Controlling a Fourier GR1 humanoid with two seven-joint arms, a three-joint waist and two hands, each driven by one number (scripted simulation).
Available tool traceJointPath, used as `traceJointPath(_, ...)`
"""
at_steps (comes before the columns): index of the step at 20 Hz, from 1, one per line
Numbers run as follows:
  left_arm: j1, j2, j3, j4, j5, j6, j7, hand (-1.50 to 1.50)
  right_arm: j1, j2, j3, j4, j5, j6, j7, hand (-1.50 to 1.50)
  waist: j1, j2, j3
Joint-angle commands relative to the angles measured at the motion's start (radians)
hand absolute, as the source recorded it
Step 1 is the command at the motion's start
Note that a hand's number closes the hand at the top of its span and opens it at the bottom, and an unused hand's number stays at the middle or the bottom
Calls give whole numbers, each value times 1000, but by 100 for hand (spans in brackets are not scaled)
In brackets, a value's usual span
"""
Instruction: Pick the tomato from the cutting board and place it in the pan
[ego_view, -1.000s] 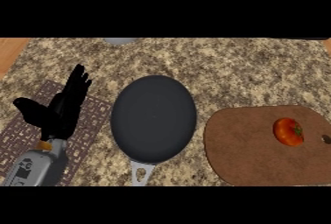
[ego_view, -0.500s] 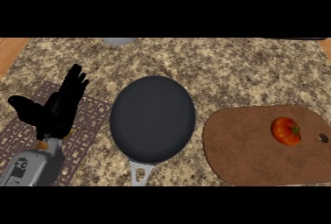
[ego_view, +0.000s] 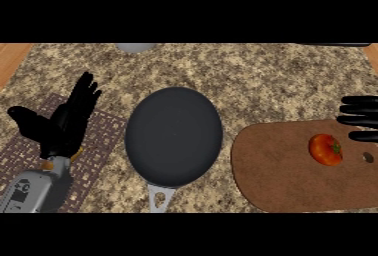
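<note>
Head view, items by size:
1. Counter (ego_view: 280, 75): speckled stone.
2. Cutting board: brown, below the right hand's fingers.
3. Pan: dark, oval-looking, between the hands.
4. Left hand (ego_view: 66, 122): open, fingers up, over a woven mat (ego_view: 103, 135).
5. Right hand (ego_view: 360, 117): fingers straight, at the right edge.
6. Tomato (ego_view: 325, 149): red, green stem, on the board just below the right hand.

No writing, label, brand, number or sign can be read anywhere in the head view. The grey forearm (ego_view: 28, 190) at the lower left carries a few small dark marks, but they are too blurred to make out as letters or figures.
</note>
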Motion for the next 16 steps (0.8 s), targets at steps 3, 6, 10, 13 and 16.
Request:
traceJointPath(3, 12, 32, 38, -1, 25, -28, 11, 0, 17, -1, 42, 122, 158, -182, -356, -150, -14, -9, -2)
traceJointPath(6, 22, 17, 28, 2, 18, -21, 8, 0, 42, 32, 17, 201, 186, -312, -389, -150, -25, -9, -1)
traceJointPath(10, 43, -5, 14, -8, -17, 12, -11, 0, 29, 49, 14, 249, 183, -349, -396, -150, -28, -13, -3)
traceJointPath(13, 37, 20, 44, -10, 16, -16, 15, 0, 51, 30, 25, 208, 142, -345, -396, -150, -41, -18, -3)
traceJointPath(16, 48, -2, 28, -2, -4, -9, -13, 0, 46, 43, 54, 204, 130, -340, -397, -150, -39, -17, -4)
